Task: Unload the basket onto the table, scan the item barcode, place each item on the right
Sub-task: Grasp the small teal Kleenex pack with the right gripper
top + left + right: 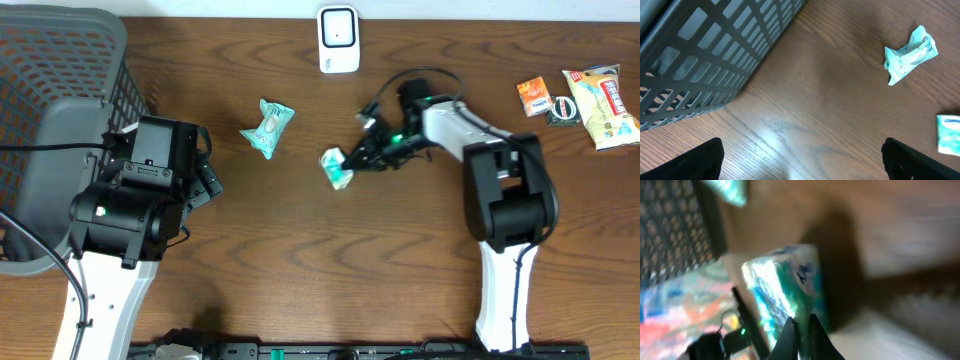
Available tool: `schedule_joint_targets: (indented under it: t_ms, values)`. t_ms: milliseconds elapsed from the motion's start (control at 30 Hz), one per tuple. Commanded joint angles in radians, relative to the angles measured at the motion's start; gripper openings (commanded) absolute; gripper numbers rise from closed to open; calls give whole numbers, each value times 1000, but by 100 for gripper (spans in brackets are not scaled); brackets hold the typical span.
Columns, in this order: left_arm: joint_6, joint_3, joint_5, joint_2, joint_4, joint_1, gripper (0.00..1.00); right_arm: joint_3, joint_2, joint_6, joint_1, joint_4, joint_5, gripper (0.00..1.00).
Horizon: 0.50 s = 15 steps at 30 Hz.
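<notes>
My right gripper is pinched shut on the small teal-green foil packet, which sticks out just past the jaw tips. My left gripper hangs with jaws wide apart, grey plastic lattice basket beside it, crumpled teal wrapper ahead.

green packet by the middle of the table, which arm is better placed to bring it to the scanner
Right. The right gripper is shut on the green packet, not far from the white scanner. The left gripper hangs open and empty beside the grey basket, farther off.
</notes>
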Motion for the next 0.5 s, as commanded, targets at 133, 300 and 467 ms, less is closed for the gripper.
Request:
schedule_joint_targets:
  t_ms: [133, 300, 467]
  values:
    - [-5, 2, -20, -1, -3, 5, 100, 116, 2, -2, -142, -180, 161, 19]
    - [-5, 2, -20, -1, -3, 5, 100, 200, 2, -59, -138, -259, 160, 24]
    - [-5, 2, -20, -1, -3, 5, 100, 199, 2, -132, -69, -264, 160, 49]
